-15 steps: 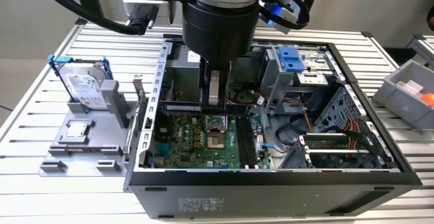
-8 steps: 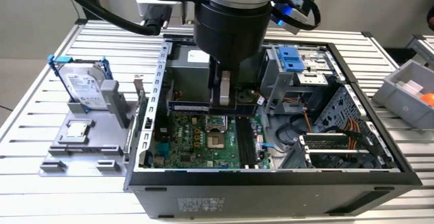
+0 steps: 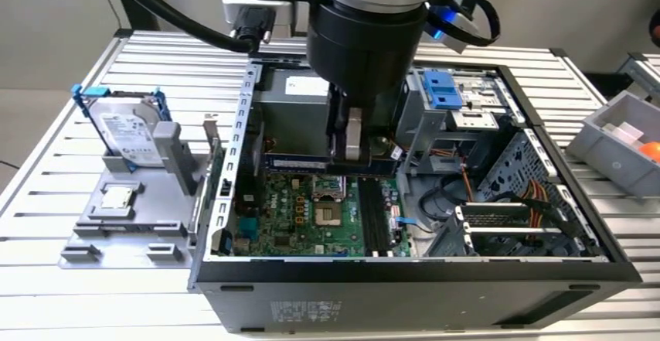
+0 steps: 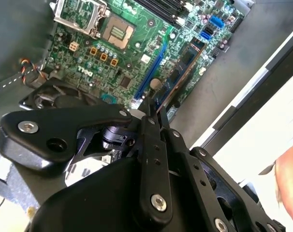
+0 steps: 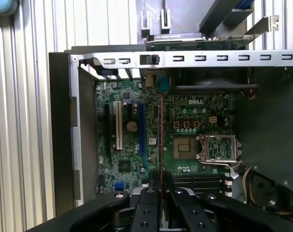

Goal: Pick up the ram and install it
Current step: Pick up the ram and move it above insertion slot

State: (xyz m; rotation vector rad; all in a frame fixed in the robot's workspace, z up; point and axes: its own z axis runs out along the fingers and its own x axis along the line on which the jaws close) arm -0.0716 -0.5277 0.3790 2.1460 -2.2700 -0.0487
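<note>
Firmly, the jaws were clamped together on the ram [image 4: 180, 68], a thin blue board with dark chips. It was held on edge over the green motherboard [image 5: 185, 111] inside the open steel case [image 3: 413, 279]. By my judgement the stick lay crosswise to the black memory slots [image 3: 373, 217], so a steady grip on its flat faces and careful squaring with a slot mattered. Such a board is stiff but brittle, and its contact edge is delicate. A ribbed metal table [image 3: 103, 302] lay beneath.
</note>
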